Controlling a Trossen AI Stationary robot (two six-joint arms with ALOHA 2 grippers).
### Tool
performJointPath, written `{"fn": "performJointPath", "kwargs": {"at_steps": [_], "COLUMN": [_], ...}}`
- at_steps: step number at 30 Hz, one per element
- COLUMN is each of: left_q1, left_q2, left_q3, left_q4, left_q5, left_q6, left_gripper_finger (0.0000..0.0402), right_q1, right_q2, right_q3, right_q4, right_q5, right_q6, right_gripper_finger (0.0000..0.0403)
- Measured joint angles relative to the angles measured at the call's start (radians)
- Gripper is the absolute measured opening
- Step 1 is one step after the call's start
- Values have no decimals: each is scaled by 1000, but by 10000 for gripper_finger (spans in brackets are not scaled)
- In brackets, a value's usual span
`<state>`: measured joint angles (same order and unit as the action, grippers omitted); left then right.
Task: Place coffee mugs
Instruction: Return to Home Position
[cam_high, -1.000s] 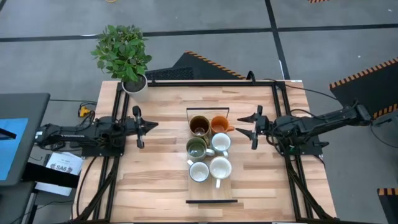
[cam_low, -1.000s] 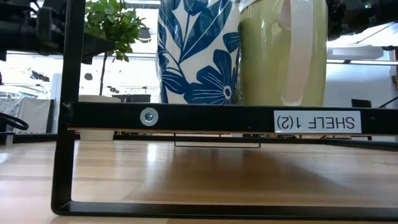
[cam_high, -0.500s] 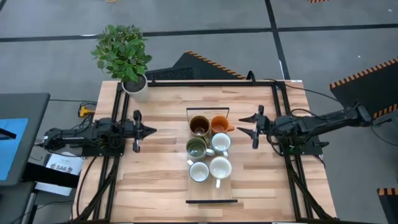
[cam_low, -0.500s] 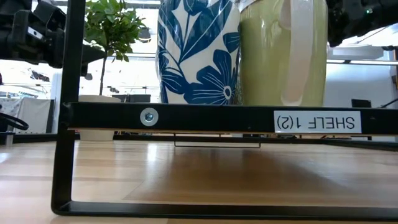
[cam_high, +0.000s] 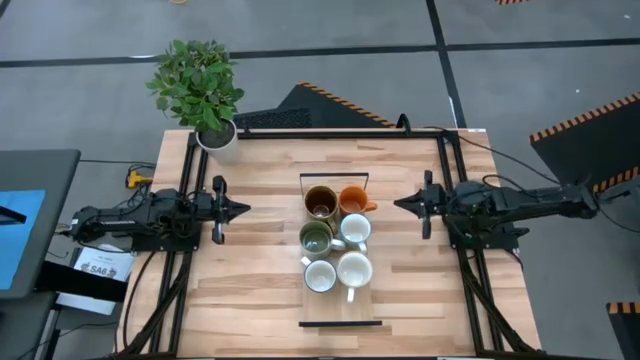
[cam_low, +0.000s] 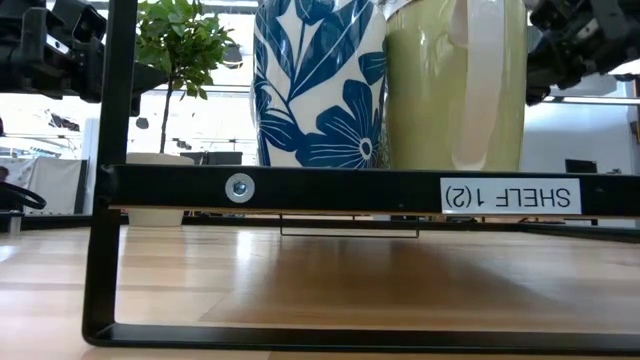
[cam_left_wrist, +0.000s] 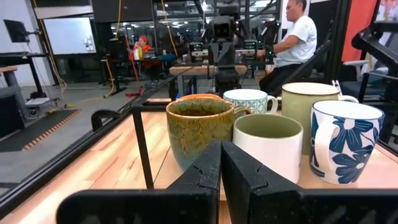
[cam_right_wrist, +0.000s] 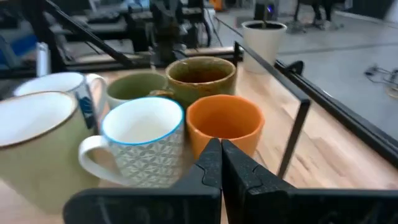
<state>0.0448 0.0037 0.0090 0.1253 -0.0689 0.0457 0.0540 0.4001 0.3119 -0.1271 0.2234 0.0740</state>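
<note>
Floral mug (cam_low: 318, 80) top cropped, orange mug (cam_left_wrist: 198, 96) mostly hidden

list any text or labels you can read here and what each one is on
"SHELF 1(2)": on a white label, seen upside down, stuck to the shelf's black front bar.
Print on a white sheet in the high view: too small to read.
The mugs show patterns only, no words.

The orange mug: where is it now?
In the high view, the orange mug stands on the shelf, right of the brown mug and next to a white mug.
</note>
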Motion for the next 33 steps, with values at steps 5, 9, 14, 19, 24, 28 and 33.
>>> {"fn": "performJointPath", "kwargs": {"at_steps": [5, 9, 14, 19, 24, 28, 33], "left_q1": [0, 0, 0, 0, 0, 0, 0], "left_q2": [0, 0, 0, 0, 0, 0, 0], "left_q3": [-1, -1, -2, -2, -2, -2, -2], "left_q4": [0, 0, 0, -4, -4, -5, -39], "left_q5": [-3, -3, -3, 12, 12, 0, -41], "left_q6": [1, 2, 2, 12, 14, 14, -4], "left_gripper_finger": [0, 0, 0, 0, 0, 0, 0], "right_q1": [-49, -104, -159, -174, -163, -163, -150], "right_q2": [-79, -124, -161, -167, -166, -166, -166], "right_q3": [-157, -212, -225, -226, -303, -302, -302], "right_q4": [185, 252, 230, 235, 338, 338, 280], "right_q5": [-73, -153, -260, -284, -279, -245, -187], "right_q6": [3, 11, 26, 15, 30, 38, 32], "right_gripper_finger": [18, 18, 18, 27, 19, 18, 23]}}
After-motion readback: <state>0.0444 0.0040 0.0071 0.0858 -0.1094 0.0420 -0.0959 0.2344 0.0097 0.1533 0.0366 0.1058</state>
